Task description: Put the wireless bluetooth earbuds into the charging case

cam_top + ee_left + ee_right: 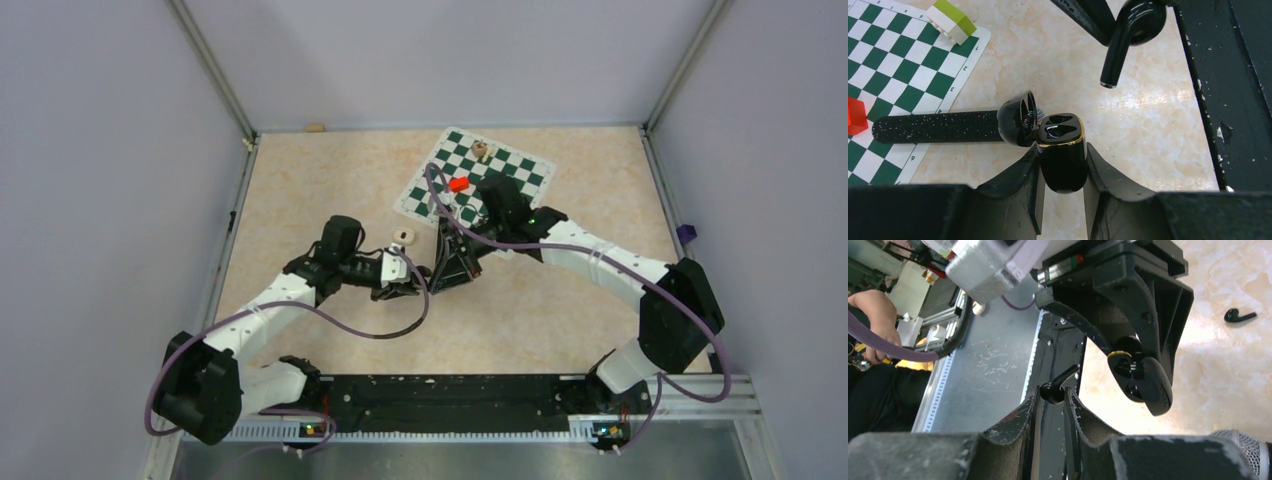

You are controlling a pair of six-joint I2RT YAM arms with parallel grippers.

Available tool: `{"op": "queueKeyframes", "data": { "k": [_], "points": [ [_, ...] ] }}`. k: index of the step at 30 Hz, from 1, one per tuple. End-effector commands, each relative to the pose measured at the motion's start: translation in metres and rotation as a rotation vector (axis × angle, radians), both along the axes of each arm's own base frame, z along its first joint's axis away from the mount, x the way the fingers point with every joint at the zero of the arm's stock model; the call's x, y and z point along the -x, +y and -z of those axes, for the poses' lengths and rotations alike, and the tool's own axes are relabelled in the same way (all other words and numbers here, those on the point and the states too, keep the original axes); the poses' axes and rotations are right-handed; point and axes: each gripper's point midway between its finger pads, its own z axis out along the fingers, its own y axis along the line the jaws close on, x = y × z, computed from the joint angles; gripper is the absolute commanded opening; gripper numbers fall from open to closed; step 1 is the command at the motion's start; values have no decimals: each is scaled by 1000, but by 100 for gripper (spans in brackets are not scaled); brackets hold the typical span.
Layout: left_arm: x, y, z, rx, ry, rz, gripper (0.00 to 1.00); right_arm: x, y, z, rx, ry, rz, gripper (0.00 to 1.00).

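Left gripper (1063,150) was clamped on the open charging case (1062,170); right gripper (1052,396) pinched a black earbud (1128,35) near its mouth, not yet in. It needed centring over an empty socket (1064,120) before a slow descent.

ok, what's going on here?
The left tool grips the open black case, with nothing seated in it. The right tool pinches a black earbud close by the case, not yet in. A second earbud lies loose on the table.
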Motion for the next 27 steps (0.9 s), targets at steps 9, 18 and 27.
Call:
{"op": "queueKeyframes", "data": {
  "k": [9, 18, 27],
  "points": [
    [10, -8, -20, 52, -13, 89, 0, -10, 6, 12, -17, -24, 33, 0],
    [24, -11, -26, 87, 17, 158, 0, -21, 12, 12, -3, -24, 90, 0],
    [25, -11, -27, 92, 24, 170, 0, -7, 18, 10, -9, -17, 46, 0]
  ]
}}
